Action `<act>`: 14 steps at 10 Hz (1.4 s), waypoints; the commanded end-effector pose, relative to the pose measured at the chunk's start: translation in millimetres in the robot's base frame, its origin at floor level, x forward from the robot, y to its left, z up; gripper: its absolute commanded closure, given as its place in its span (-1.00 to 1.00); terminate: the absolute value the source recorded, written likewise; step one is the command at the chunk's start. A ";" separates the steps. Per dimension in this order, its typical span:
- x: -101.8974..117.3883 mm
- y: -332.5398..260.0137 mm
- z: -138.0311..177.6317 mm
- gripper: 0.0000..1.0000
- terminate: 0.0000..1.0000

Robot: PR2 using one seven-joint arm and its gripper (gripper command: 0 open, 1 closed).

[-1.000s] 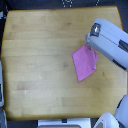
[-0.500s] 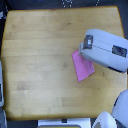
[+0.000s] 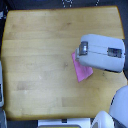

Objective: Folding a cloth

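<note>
As the arm (image 3: pixel 102 52) moved leftward, it covered more cloth (image 3: pixel 81 71).

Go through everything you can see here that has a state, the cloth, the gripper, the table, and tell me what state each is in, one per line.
cloth: lying flat on the table, its upper right part hidden under the arm, the rest showing as a narrow pink piece.
gripper: over the cloth's upper edge; fingers hidden, so open or shut cannot be told.
wooden table: upright and level, carrying the cloth.
</note>
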 end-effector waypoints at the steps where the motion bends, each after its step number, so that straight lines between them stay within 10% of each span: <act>1: 5.0 31.2 -12.6 1.00 -1.00; 7: 14.5 29.1 -14.7 1.00 -1.00; 8: 16.4 28.2 -14.8 -1.00 -1.00; 14: 21.0 18.1 -17.1 -1.00 -1.00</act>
